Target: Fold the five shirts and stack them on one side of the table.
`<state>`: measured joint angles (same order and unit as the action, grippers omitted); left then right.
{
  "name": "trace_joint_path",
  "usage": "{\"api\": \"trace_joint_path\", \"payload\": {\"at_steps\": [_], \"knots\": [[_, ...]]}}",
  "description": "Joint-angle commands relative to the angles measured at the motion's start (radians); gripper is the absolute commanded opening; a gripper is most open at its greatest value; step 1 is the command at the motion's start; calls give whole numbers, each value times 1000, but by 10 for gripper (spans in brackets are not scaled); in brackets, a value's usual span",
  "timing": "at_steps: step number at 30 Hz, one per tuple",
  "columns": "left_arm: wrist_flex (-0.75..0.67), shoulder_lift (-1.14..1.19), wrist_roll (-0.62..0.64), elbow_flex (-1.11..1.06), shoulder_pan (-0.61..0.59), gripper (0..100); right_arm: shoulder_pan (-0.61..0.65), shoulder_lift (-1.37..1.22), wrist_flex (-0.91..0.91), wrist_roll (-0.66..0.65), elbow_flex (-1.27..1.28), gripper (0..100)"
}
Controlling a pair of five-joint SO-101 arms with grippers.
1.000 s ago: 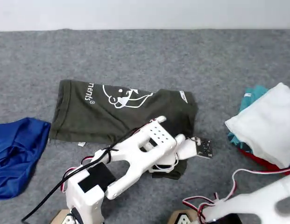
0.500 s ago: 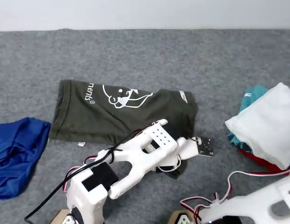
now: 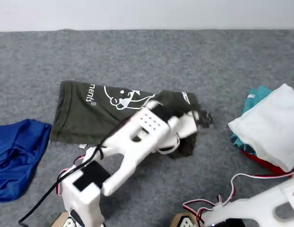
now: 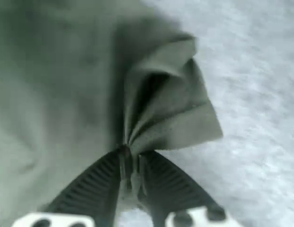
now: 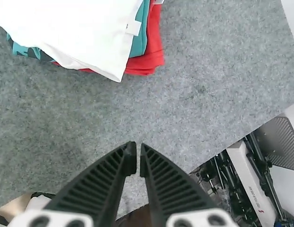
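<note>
High view: steeply down over the grey worktop (image 3: 184,56) from behind the arm bases (image 3: 85,187). Left wrist view: close over the olive shirt (image 4: 52,71). Right wrist view: higher above the folded stack (image 5: 80,28). The high view shares both.

Stack (image 3: 272,126) right of spread shirt (image 3: 92,120)

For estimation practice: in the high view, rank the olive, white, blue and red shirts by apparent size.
1. Olive shirt
2. White shirt and blue shirt look alike, both cropped
3. Red shirt
</note>
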<state>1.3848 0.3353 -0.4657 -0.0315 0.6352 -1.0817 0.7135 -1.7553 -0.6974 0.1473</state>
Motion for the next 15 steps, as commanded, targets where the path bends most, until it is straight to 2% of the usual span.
{"api": "trace_joint_path", "payload": {"at_steps": [1,8,13,15], "knots": [[-3,44,-25,128,-55,8,-2,18,-39,-9,-6,21],[0,224,-44,363,-130,8,-2,18,-39,-9,-6,21],[72,339,-49,552,-153,10,-2,12,-39,-9,-5,21],[106,379,-64,618,-161,43,-2,13,-39,-9,-5,21]]}}
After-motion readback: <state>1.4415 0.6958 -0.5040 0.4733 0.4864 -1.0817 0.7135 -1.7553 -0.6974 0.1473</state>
